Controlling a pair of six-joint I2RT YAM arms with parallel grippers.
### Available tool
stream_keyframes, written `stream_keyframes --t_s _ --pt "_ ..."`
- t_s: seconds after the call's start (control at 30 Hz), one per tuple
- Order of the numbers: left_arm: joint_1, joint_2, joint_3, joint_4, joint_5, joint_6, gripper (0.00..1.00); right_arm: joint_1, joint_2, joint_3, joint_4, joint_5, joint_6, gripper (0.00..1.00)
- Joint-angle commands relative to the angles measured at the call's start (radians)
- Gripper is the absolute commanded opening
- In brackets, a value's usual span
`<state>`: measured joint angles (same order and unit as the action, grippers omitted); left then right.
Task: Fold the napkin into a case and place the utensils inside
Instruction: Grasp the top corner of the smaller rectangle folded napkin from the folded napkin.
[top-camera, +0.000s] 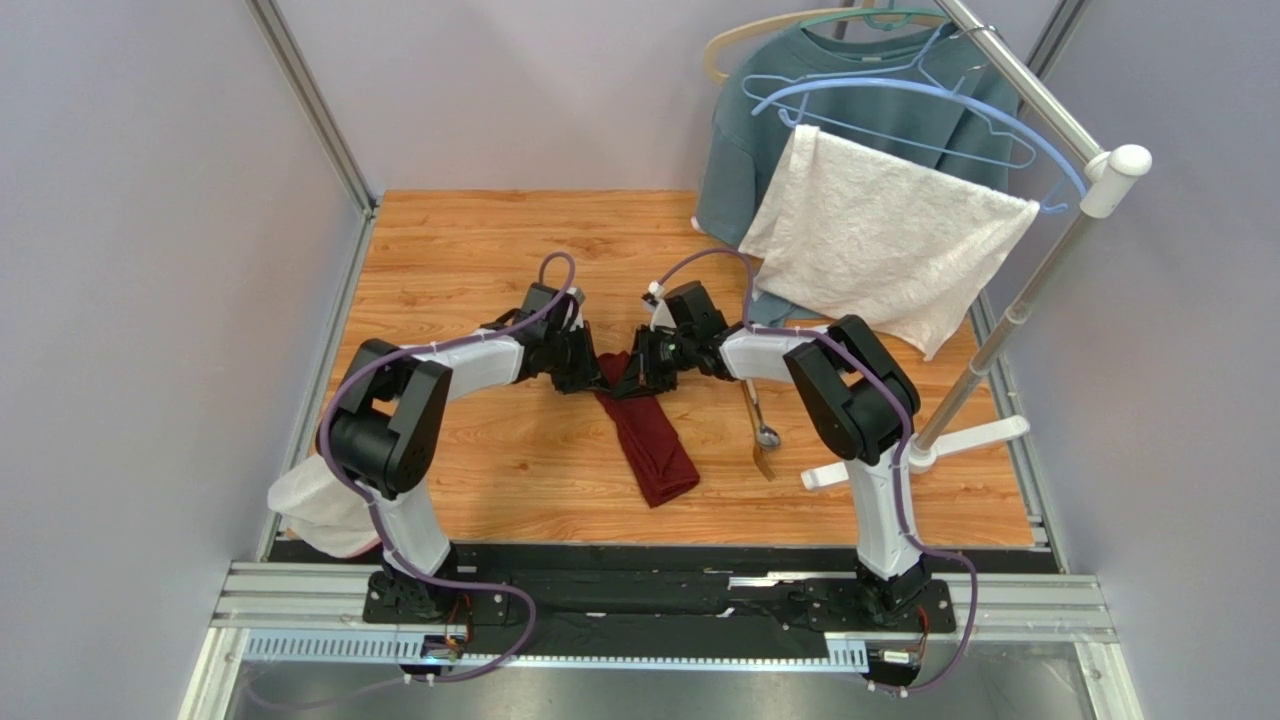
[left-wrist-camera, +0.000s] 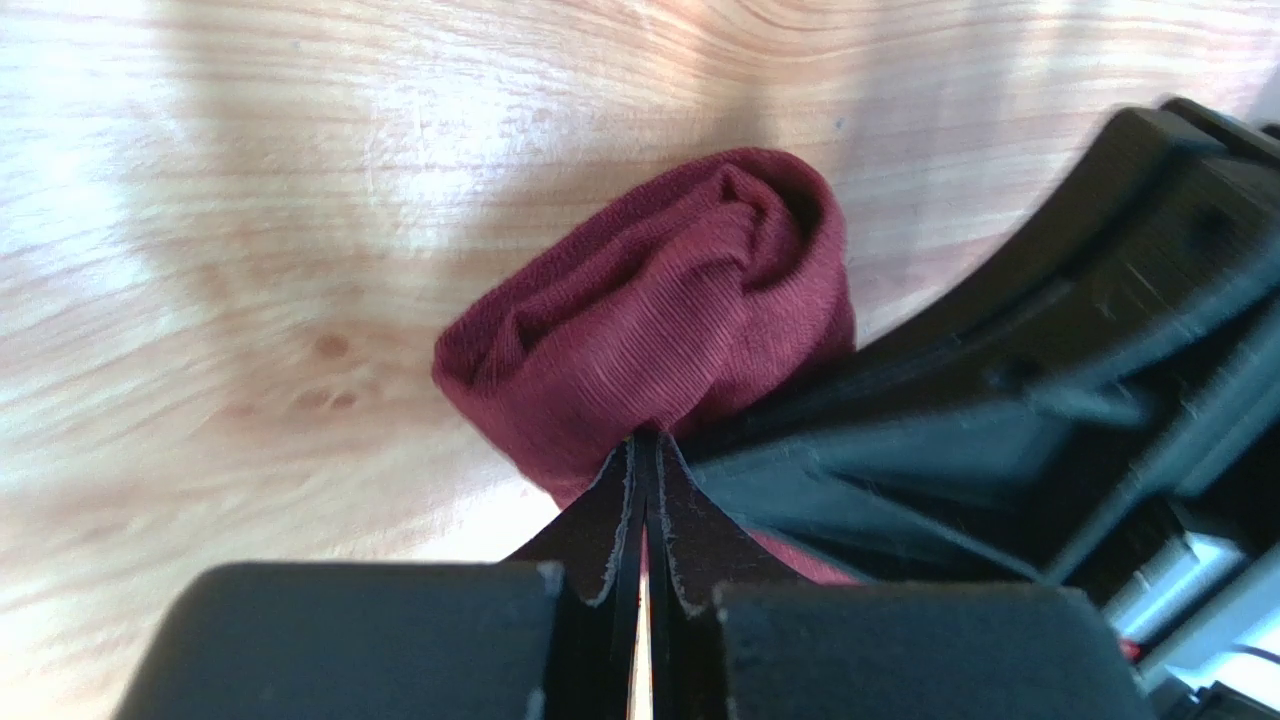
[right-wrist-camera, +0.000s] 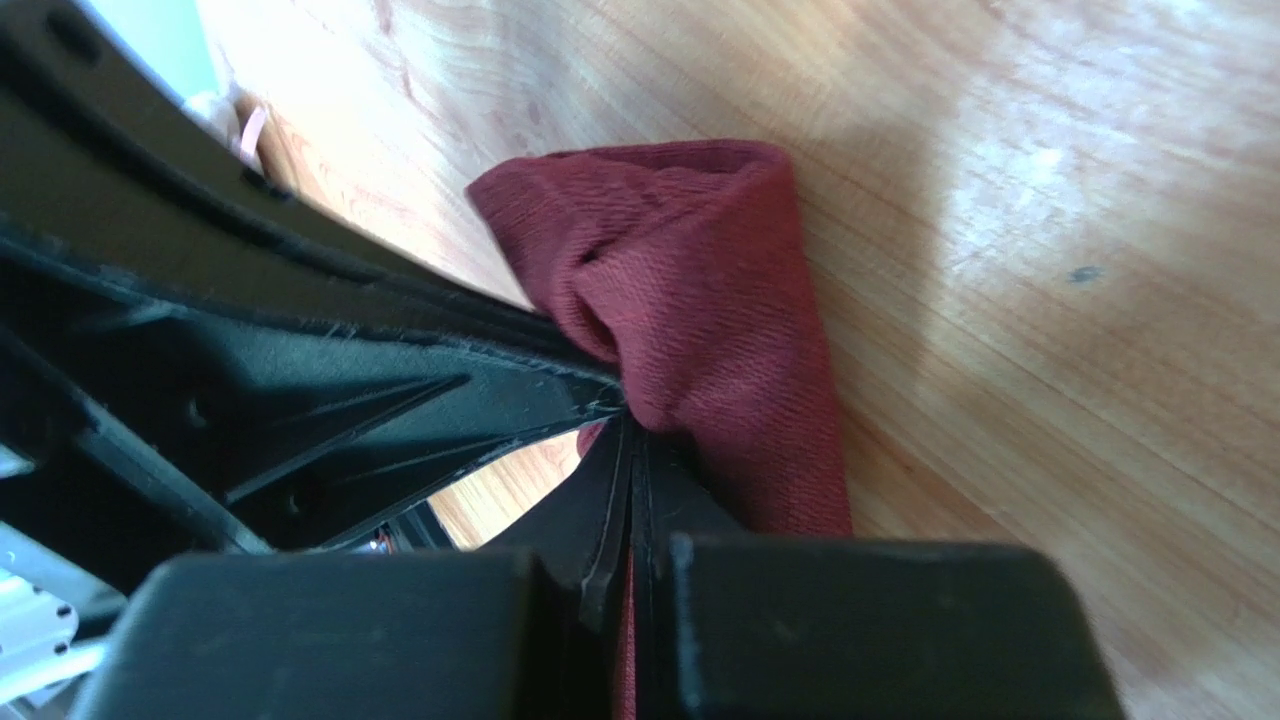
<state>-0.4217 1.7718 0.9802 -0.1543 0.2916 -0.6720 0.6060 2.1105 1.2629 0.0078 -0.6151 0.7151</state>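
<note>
Maroon napkin (top-camera: 649, 443), folded into a narrow strip, lies mid-table (top-camera: 451, 255). Its far end is bunched between the left gripper (left-wrist-camera: 646, 450) and right gripper (right-wrist-camera: 631, 443), both clamped tight on the cloth. Utensils (top-camera: 760, 428) lie just right.

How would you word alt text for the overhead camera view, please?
The left gripper and right gripper pinch the far end of a folded dark red napkin on a wooden table. A spoon and golden fork lie to its right; a white towel hangs behind.
</note>
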Motion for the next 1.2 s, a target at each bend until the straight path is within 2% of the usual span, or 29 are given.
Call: stream_keyframes --t_s 0.0,0.23,0.37,0.6,0.77,0.87,0.97,1.07,1.1,1.17 --pt "-0.005 0.058 0.028 0.015 -0.005 -0.027 0.02 0.017 -0.030 -0.019 -0.005 -0.032 -0.055 0.00" --pt "-0.005 -0.038 0.031 -0.043 -0.029 0.008 0.01 -0.011 -0.217 -0.056 -0.184 0.003 -0.144 0.00" --pt "-0.006 -0.104 0.023 -0.053 0.010 0.000 0.06 -0.006 -0.296 -0.173 -0.163 -0.005 -0.135 0.00" --pt "-0.035 -0.140 0.031 -0.028 0.044 -0.035 0.14 0.054 -0.268 -0.276 -0.022 -0.012 -0.068 0.00" --pt "-0.055 -0.002 0.087 -0.079 0.006 -0.028 0.13 0.093 -0.212 -0.278 0.041 -0.025 -0.040 0.00" --pt "-0.052 0.054 0.120 -0.114 -0.049 -0.011 0.09 0.097 -0.230 -0.272 -0.003 0.023 -0.086 0.00" --pt "-0.052 -0.047 0.094 -0.110 -0.097 -0.006 0.09 0.101 -0.314 -0.254 -0.120 0.096 -0.168 0.00" --pt "-0.051 -0.199 0.072 -0.138 -0.138 -0.020 0.14 0.107 -0.377 -0.200 -0.245 0.155 -0.232 0.09" --pt "-0.048 -0.239 0.071 -0.157 -0.158 -0.027 0.16 0.109 -0.391 -0.186 -0.293 0.167 -0.244 0.17" --pt "-0.037 -0.363 0.071 -0.224 -0.189 -0.043 0.17 0.123 -0.423 -0.145 -0.342 0.199 -0.266 0.27"
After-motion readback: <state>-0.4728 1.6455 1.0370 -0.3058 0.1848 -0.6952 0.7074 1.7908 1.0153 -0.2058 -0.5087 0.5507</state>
